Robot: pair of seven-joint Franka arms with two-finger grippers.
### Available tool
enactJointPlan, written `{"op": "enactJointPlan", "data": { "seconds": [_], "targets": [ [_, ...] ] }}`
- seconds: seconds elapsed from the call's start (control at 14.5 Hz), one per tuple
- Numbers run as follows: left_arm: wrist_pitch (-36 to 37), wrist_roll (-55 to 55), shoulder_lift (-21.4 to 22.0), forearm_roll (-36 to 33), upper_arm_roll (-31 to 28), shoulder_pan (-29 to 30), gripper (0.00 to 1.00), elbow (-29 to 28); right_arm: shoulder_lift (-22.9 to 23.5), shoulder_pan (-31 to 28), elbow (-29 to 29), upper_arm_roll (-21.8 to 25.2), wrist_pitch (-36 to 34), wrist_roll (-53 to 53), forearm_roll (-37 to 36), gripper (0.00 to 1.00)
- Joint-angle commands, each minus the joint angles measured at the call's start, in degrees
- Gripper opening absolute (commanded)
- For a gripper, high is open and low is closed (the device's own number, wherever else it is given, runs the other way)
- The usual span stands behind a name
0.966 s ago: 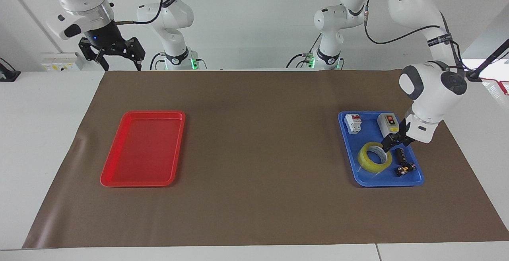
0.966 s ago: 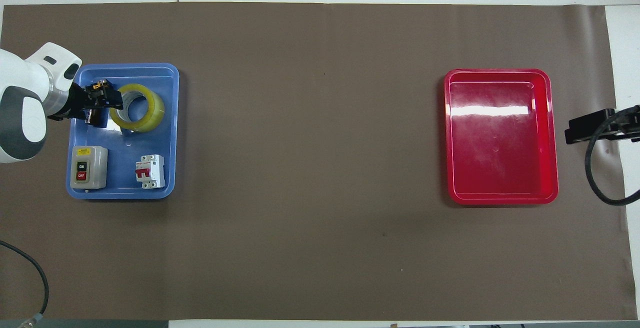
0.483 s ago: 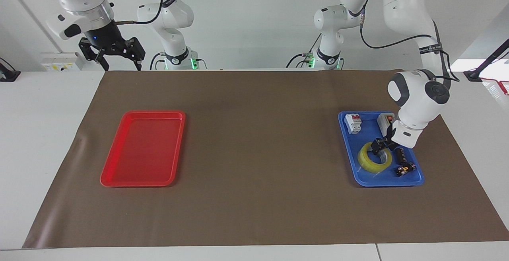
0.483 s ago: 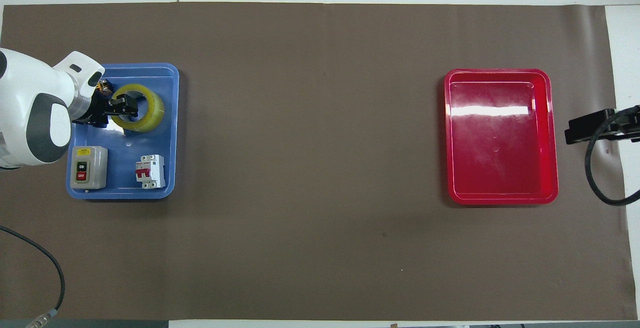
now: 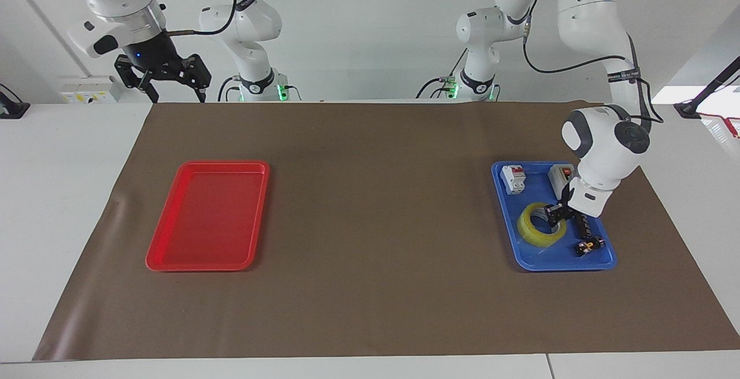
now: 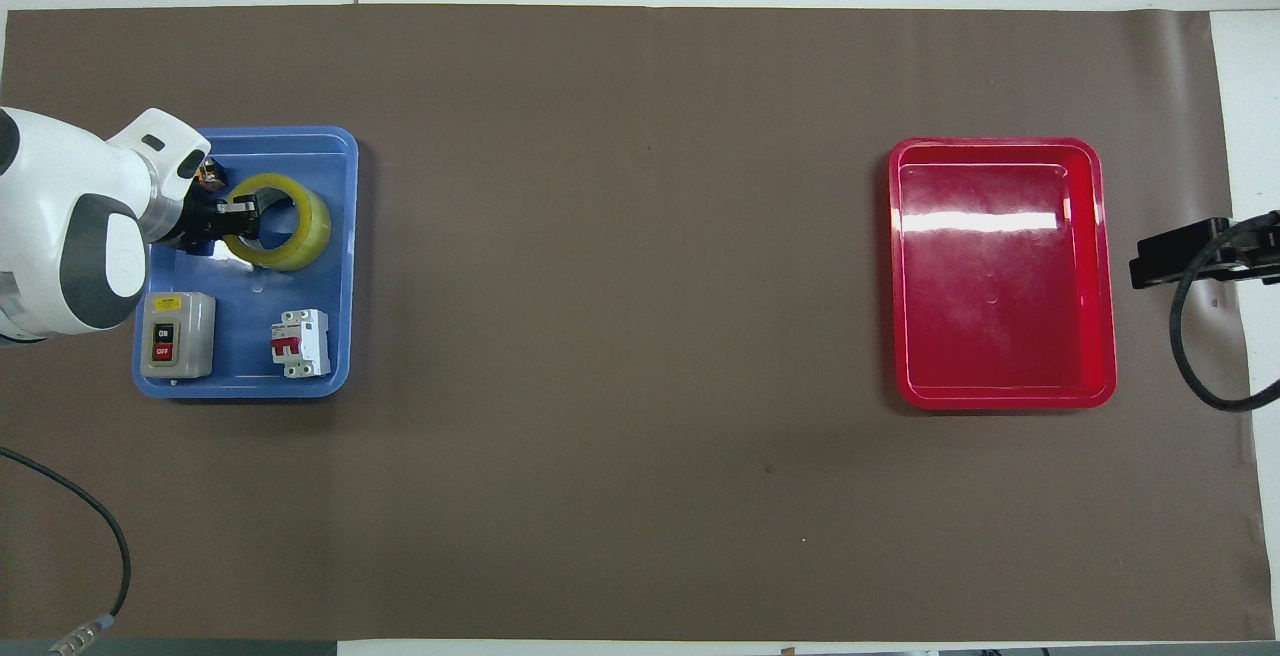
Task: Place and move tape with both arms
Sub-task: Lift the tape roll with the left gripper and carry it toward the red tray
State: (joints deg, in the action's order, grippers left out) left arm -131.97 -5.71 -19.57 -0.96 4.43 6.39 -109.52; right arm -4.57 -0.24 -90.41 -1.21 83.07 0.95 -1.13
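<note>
Two trays, one tape, one switch box, one breaker.

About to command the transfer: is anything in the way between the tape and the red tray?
Nothing visible. The left hand is at the tape in the blue tray; only bare brown mat lies from there to the red tray. The right hand waits up by that end.

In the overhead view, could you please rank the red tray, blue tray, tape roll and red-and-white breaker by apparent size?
1. Red tray and blue tray: alike, not ranked.
2. Tape roll.
3. Red-and-white breaker.
</note>
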Motion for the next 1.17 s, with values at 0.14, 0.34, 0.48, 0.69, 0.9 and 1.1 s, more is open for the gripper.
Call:
{"op": "enactJointPlan", "data": {
  "seconds": [0.14,0.34,0.48,0.69,0.9,1.1],
  "targets": [
    [18.6,-1.3,-0.7,0.0,0.4,-2.3,0.00,14.3,-0.9,-0.3,-0.9,-0.3,0.1,0.3,0.2,1.00],
    [23.5,-16.6,2.2,-0.1,0.5,-12.1,0.00,16.8,-0.9,-0.3,-0.9,-0.3,0.0,0.3,0.3,1.00],
    [22.3,-24.2,2.3,0.0,0.6,-19.1,0.00,16.4,-0.9,-0.4,-0.9,-0.3,0.0,0.3,0.3,1.00],
    [18.8,-26.9,1.6,4.7,0.9,-26.6,0.00,16.1,-0.9,-0.4,-0.9,-0.3,0.0,0.3,0.3,1.00],
    [12.5,-36.2,-3.3,4.8,0.8,-35.2,0.00,16.6,-0.9,-0.4,-1.0,-0.3,0.0,0.3,0.3,1.00],
    [10.8,-38.6,-12.7,3.0,0.6,-37.1,0.00,24.4,-0.9,-0.4,-0.9,-0.3,0.1,0.3,0.3,1.00]
  ]
}}
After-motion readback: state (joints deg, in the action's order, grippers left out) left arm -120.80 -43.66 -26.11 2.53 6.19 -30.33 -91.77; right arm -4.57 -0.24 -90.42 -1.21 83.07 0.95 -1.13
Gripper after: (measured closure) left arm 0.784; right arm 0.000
